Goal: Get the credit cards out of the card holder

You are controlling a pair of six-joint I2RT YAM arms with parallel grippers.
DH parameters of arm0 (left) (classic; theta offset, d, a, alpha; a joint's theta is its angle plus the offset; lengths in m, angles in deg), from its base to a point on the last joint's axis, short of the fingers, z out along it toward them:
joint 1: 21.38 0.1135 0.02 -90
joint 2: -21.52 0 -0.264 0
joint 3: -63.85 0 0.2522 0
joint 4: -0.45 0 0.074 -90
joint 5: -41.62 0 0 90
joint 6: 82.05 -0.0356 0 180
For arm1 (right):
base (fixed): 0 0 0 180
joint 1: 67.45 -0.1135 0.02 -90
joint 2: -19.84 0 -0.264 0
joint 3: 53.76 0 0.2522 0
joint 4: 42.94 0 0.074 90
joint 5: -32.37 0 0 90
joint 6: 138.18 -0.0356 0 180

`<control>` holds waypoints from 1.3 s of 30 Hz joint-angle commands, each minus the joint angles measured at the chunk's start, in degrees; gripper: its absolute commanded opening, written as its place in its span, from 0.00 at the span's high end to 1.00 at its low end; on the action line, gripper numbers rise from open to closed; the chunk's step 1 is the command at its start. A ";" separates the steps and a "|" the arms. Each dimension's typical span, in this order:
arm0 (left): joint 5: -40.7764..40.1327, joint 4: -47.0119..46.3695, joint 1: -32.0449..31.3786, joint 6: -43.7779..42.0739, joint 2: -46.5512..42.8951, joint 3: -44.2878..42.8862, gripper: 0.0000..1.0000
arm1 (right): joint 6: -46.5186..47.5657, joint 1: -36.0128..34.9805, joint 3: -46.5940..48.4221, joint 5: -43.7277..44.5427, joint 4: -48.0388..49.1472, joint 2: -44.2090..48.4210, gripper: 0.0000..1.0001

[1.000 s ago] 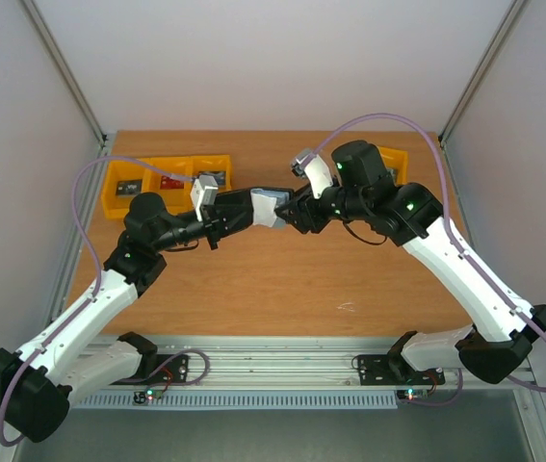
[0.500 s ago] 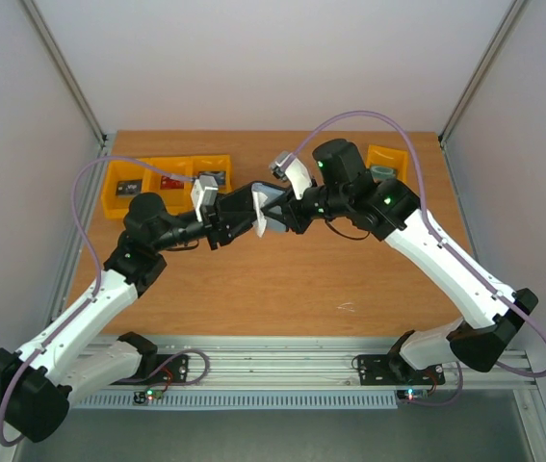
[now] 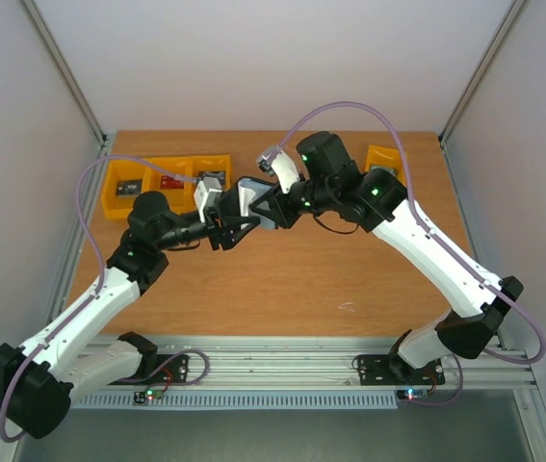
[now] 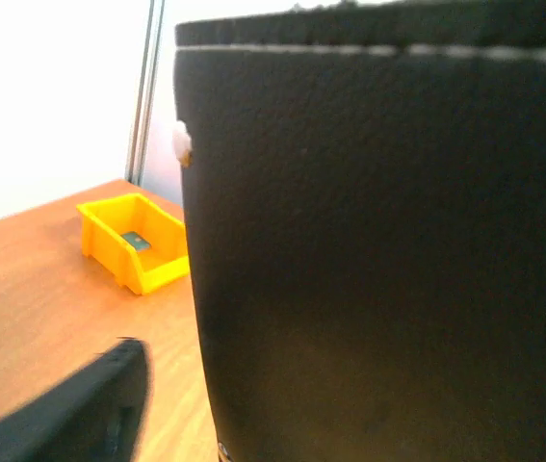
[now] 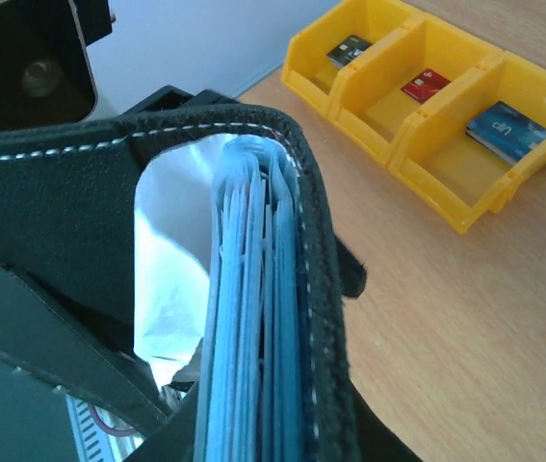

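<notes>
soft, even light lies on my brown wooden table (image 3: 282, 279), shadows faint. my left wrist view is blurred: the black stitched leather card holder (image 4: 378, 250) looms dark, and the pale back wall (image 4: 51, 87) blows out white.

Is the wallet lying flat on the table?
No, held up: the card holder stands on edge in the right gripper, above the table.

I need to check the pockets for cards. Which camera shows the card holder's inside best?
Right wrist: the card holder is close and edge-on, with its grey-blue inner layers visible inside the black stitched rim. Left wrist shows only its black outer face. Top external shows it small and far off, with no pocket detail.
</notes>
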 commanded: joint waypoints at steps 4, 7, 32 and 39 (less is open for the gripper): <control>-1.30 -1.58 -0.31 -1.15 -0.64 -0.47 0.83 | 0.44 -0.13 1.73 -5.58 1.15 2.35 0.94; -2.69 -2.07 -0.31 -0.61 -1.12 -0.04 1.00 | 1.25 1.11 1.37 -5.45 -0.53 3.69 0.73; 9.76 -7.98 -0.31 1.96 -2.01 0.52 1.00 | 9.62 7.11 -1.91 -2.38 -7.12 11.53 0.42; 12.46 -8.68 -0.32 1.99 -2.34 0.09 1.00 | 10.23 7.09 -0.98 1.79 -10.31 9.49 0.33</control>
